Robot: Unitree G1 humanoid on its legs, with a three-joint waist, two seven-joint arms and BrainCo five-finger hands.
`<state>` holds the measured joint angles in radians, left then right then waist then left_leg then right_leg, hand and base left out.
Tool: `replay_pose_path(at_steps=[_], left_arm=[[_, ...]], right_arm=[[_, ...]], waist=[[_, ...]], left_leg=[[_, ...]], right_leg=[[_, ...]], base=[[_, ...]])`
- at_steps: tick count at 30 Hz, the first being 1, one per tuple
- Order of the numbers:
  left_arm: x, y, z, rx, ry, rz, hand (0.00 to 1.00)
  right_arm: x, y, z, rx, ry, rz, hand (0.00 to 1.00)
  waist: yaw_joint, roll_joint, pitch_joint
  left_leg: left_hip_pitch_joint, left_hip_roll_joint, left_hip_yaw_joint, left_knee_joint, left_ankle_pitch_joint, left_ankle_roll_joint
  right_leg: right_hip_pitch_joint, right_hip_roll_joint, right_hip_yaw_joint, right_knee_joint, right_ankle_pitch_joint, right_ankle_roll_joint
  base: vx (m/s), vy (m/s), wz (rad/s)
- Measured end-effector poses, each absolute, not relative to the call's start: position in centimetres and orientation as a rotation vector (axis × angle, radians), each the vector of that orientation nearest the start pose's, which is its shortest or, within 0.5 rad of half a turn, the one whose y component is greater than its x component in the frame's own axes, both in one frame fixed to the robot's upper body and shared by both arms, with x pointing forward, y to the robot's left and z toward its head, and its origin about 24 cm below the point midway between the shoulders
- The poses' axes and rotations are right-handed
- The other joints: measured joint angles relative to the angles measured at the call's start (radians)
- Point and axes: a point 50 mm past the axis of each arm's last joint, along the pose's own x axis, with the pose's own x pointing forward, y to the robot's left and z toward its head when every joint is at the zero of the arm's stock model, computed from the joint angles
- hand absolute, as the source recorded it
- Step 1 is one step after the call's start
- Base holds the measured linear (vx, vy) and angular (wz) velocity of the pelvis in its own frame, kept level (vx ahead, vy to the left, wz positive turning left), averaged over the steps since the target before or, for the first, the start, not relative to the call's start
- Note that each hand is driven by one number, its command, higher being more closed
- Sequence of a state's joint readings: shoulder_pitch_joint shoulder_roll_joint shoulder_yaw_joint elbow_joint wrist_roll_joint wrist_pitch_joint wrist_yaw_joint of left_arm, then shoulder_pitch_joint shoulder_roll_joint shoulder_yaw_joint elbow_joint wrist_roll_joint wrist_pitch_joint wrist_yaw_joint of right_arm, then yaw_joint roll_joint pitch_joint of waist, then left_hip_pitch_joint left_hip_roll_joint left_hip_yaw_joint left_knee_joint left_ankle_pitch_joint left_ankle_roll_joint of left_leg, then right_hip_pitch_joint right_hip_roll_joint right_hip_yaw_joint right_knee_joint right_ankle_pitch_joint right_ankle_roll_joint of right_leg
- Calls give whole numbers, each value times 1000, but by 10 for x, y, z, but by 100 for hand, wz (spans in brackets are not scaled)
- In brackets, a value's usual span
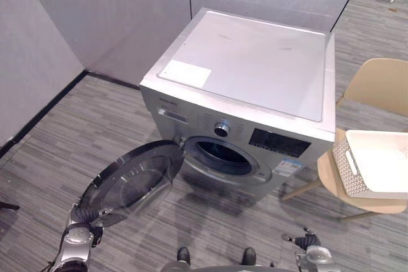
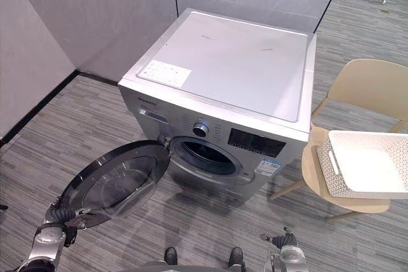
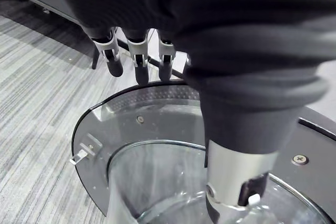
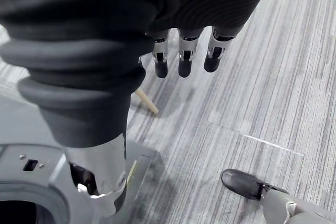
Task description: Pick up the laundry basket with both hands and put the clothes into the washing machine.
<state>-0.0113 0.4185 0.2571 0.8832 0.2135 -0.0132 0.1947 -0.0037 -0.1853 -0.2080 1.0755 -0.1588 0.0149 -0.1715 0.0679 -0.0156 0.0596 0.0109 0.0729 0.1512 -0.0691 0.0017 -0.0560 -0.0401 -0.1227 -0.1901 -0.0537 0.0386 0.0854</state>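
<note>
Floor (image 1: 76, 132): grey plank, bounded by grey wall panels (image 1: 115, 11) at rear and robot's left.

Washer (image 1: 255, 68): silver front-loader, standing in the corner, top bare save a white sheet at its front-left. Knob (image 1: 222, 128) centred on ctrl panel, dark display to its right.

Door (image 1: 137, 179): swung fully open to robot's left, hinged at left of the drum opening (image 1: 220, 156), inner glass bowl facing sideways. It sits between the left hand and the washer front. Opening is dark and unobstructed from the front.

Chair (image 1: 382, 84): tan, just right of the washer, seat near the washer's front-right corner, legs splayed on the floor.

Basket (image 2: 331, 170): white, perforated walls, resting on the chair seat, well apart from both hands. Neither hand holds it.

Left hand (image 1: 84, 214): low at robot's left, over the door's near rim. Fingers (image 3: 139, 59) straight, side by side, reaching past the rim, gripping nothing. Thumb (image 3: 231, 182) over the glass. Contact w/ door: cannot tell.

Right hand (image 1: 308, 241): low at robot's right, over bare floor, near the washer's lower front corner. Fingers (image 4: 184, 59) straight, slightly apart, empty.
</note>
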Motion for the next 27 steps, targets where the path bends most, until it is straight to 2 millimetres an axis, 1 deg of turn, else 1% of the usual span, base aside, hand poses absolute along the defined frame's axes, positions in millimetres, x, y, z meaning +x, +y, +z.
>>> replay_pose_path(at_steps=[5, 11, 14, 15, 16, 17, 18, 19, 20, 21, 23, 24, 25, 27], left_arm=[[154, 335, -82, 605, 800, 465, 0], [150, 329, -85, 616, 808, 455, 0], [149, 324, -82, 613, 774, 454, 0], [152, 321, -81, 604, 758, 460, 0], [155, 315, -80, 569, 735, 473, 0], [156, 310, -82, 546, 732, 474, 0], [154, 302, -84, 531, 732, 466, 0], [154, 298, -86, 530, 732, 439, 0], [158, 280, -91, 533, 727, 369, 0], [159, 276, -91, 522, 720, 375, 0], [170, 260, -89, 496, 675, 346, 0], [176, 256, -87, 490, 659, 335, 0], [187, 248, -84, 475, 631, 318, 0], [190, 240, -85, 449, 632, 306, 0]], right_arm=[[117, -253, -145, -289, 1069, -358, 0], [123, -253, -143, -289, 1053, -357, 0], [137, -251, -139, -289, 1017, -352, 0], [144, -251, -136, -291, 993, -350, 0], [153, -251, -131, -298, 955, -350, 0], [155, -250, -130, -299, 949, -348, 0], [158, -248, -129, -305, 939, -335, 0], [158, -246, -129, -309, 937, -330, 0], [158, -244, -129, -313, 933, -323, 0], [160, -243, -128, -317, 927, -323, 0], [159, -242, -129, -323, 929, -330, 0], [158, -243, -129, -324, 930, -337, 0], [156, -244, -130, -323, 939, -354, 0], [157, -246, -129, -308, 938, -373, 0]], waist=[[-1, 5, 2], [0, 6, 3], [2, 8, 24], [2, 13, 38], [2, 27, 56], [2, 31, 60], [2, 31, 62], [2, 26, 66], [1, 33, 61], [3, 33, 61], [0, 37, 61], [-2, 41, 63], [-2, 51, 70], [-3, 63, 71]], left_leg=[[0, -3, -2, 0, -3, -5], [-9, -3, -2, 6, 0, 0], [-70, 1, 6, 74, -23, 3], [-104, 5, 8, 125, -45, 5], [-148, 11, 6, 207, -79, 11], [-158, 11, 6, 224, -87, 12], [-160, 7, 7, 231, -90, 12], [-160, 4, 7, 230, -90, 12], [-169, -2, 5, 220, -90, 9], [-175, -4, 5, 215, -87, 6], [-215, -20, -14, 180, -46, 10], [-226, -26, -18, 171, -33, 12], [-231, -34, -22, 144, -5, 11], [-220, -40, -18, 106, 17, 11]], right_leg=[[-6, -4, 2, 0, 1, 3], [-15, -4, 5, 1, 5, 7], [-63, -8, 24, 39, 7, 7], [-91, -12, 29, 78, -4, 6], [-128, -19, 34, 141, -25, 7], [-136, -22, 38, 156, -31, 9], [-139, -27, 47, 165, -34, 13], [-138, -29, 49, 163, -34, 14], [-135, -35, 49, 135, -19, 25], [-132, -37, 47, 113, -8, 31], [-114, -43, 24, -4, 56, 38], [-111, -45, 14, -27, 68, 34], [-112, -52, -3, -45, 82, 37], [-120, -57, 1, -38, 82, 36]], base=[[-26, -1, 0], [-3, -2, -1], [-42, -2, -11], [-80, 8, -8], [-87, 12, -4], [-129, 26, -2], [-80, 28, 1], [-128, 43, 4], [-109, 38, 7], [-111, 35, 15], [-114, 12, 40], [-135, 16, 64], [-87, 23, 47], [-92, 35, 17]])
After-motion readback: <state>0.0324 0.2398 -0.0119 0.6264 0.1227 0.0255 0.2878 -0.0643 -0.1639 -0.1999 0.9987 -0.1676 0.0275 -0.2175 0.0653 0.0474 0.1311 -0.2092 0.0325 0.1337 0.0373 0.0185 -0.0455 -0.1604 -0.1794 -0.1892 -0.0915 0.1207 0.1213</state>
